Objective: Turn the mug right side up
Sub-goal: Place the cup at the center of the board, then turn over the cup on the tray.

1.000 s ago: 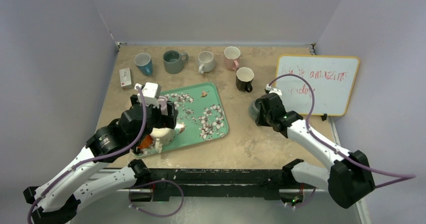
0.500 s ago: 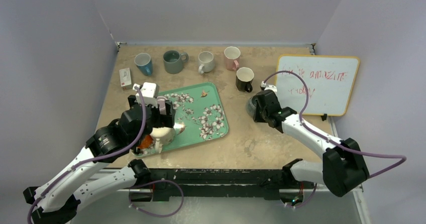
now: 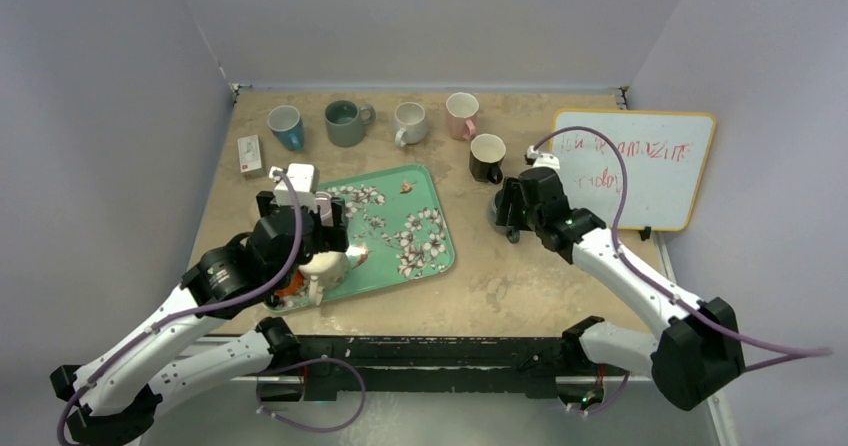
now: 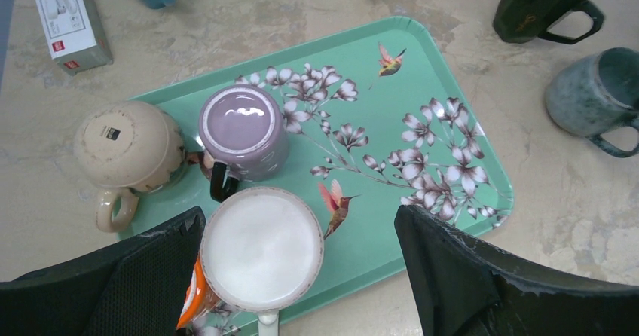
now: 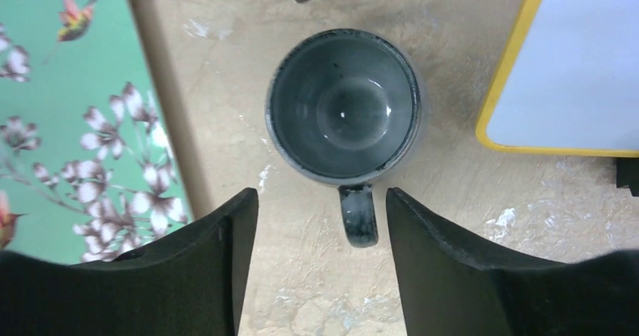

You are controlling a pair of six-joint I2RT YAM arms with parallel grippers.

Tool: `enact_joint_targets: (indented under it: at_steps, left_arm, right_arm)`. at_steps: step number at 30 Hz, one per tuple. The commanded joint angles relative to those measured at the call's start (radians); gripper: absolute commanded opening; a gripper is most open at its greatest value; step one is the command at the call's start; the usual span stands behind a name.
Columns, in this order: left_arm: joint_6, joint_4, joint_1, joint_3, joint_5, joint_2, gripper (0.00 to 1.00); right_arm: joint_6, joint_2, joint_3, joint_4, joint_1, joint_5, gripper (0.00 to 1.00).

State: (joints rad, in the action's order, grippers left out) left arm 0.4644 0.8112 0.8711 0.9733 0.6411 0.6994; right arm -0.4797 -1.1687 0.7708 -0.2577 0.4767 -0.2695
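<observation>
A small white cardboard box (image 3: 249,154) lies on the tan table (image 3: 520,276) at ten o'clock from the mint-green flowered tray (image 4: 377,102). Three mugs stand bottom-up in the tray's seven o'clock corner, with an orange mug beside them. They are a beige ceramic mug (image 4: 132,144), a lilac glazed mug (image 4: 243,129) with a black handle touching its seven o'clock side, and, at six o'clock from that one, a white-bottomed mug.

The left gripper (image 4: 298,215) hangs over this last mug with its fingers spread wide, one on each side and holding nothing.

Along the table's twelve o'clock edge stand a blue mug (image 3: 285,126), a grey-green mug (image 3: 345,122), a white mug (image 3: 410,122) and a pink mug (image 3: 461,114), all mouth-up. A black mug (image 3: 487,158) stands nearer.

Just off the tray's three o'clock edge a grey-blue speckled mug (image 5: 343,102) stands upright on the table, its handle at six o'clock in the wrist view. The right gripper (image 5: 320,197) is above it with its fingers parted, clear of the mug. A yellow-framed whiteboard (image 3: 633,166) lies at three o'clock.
</observation>
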Motion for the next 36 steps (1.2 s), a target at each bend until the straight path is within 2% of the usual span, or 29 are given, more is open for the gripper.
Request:
enact_joint_targets:
  at_steps: [1,2,4,7,10,13,17,19,22,24,30,33,36]
  left_arm:
    - [0.115,0.038,-0.001,-0.004,0.085,0.057,0.96]
    - [0.153,0.059,-0.001,-0.002,0.105,0.075,0.96]
    - [0.229,0.108,-0.001,0.013,0.127,0.111,0.96]
    - [0.350,0.195,-0.001,0.040,0.148,0.172,0.96]
    - [0.452,0.273,-0.001,0.061,0.164,0.233,0.95]
    - [0.393,0.251,-0.004,0.072,0.145,0.296,0.95]
    - [0.262,0.140,-0.023,0.081,0.023,0.321,0.96]
    - [0.206,0.090,-0.089,0.080,-0.048,0.323,0.95]
    - [0.137,0.030,-0.262,0.077,-0.229,0.338,0.94]
    - [0.104,0.023,-0.319,0.088,-0.270,0.371,0.94]
    - [0.087,0.073,-0.371,0.128,-0.277,0.456,0.96]
    - [0.139,0.150,-0.373,0.152,-0.286,0.431,0.95]
    - [0.154,0.234,-0.373,0.167,-0.356,0.379,0.91]
  right_arm:
    - [-0.014,0.091,0.061,-0.054,0.000,0.047,0.68]
    - [-0.010,0.110,0.066,-0.056,-0.001,0.060,0.72]
    - [-0.004,0.154,0.071,-0.064,-0.001,0.069,0.87]
    - [-0.006,0.217,0.054,-0.049,-0.001,0.092,0.98]
    - [-0.007,0.265,0.038,-0.050,-0.001,0.113,0.99]
    - [-0.011,0.289,0.029,-0.043,0.000,0.149,0.99]
    - [-0.008,0.294,0.029,-0.025,-0.001,0.171,0.99]
    - [-0.005,0.295,0.030,-0.026,-0.001,0.205,0.99]
    - [-0.003,0.307,0.027,-0.022,0.000,0.231,0.99]
    - [-0.003,0.320,0.015,-0.014,-0.001,0.240,0.99]
    - [0.003,0.352,-0.007,-0.012,-0.001,0.252,0.99]
    - [0.006,0.365,-0.005,-0.036,-0.001,0.276,0.99]
    - [0.013,0.375,-0.007,-0.044,0.000,0.292,0.99]
